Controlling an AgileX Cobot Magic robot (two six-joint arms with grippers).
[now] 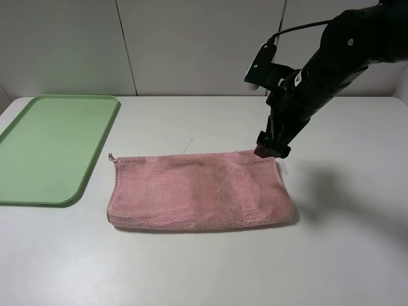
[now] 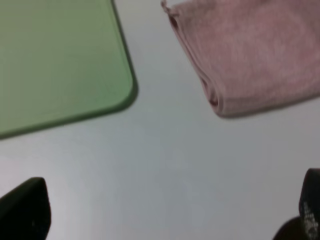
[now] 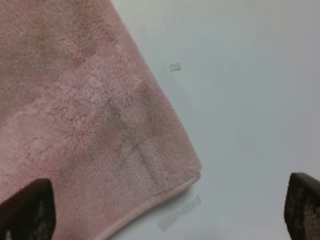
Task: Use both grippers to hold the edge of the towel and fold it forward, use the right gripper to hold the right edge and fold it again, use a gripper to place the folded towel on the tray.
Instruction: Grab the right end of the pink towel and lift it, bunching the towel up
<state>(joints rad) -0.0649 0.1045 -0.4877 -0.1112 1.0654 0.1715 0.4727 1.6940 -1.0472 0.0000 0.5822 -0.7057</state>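
You are looking at the task about a third of the way through. The towel (image 1: pixel 197 194) is lying on the worktop (image 1: pixel 204 274) as a long doubled strip, its rounded fold facing the near side, so the first forward fold is reading as done. The tray (image 1: pixel 38 185) is sitting well to the left of the towel, apart from it and carrying nothing.

The right claw (image 1: pixel 273 148) is hanging over the towel's far right corner with its plates spread wide and nothing between them. In its wrist view the corner hem is lying between the two dark fingertips (image 3: pixel 25 212). A pale strip (image 3: pixel 178 212) is showing just beside that hem; it is probably clear tape on the worktop, though the blur is leaving this unsure.

The left claw (image 2: pixel 165 212) is also standing released and grasping nothing. It is waiting above bare worktop, near the tray's rounded corner and the towel's left end.

Two steps are remaining for you: taking the right edge (image 1: pixel 285 185) and folding it across, then carrying the folded towel to the tray.
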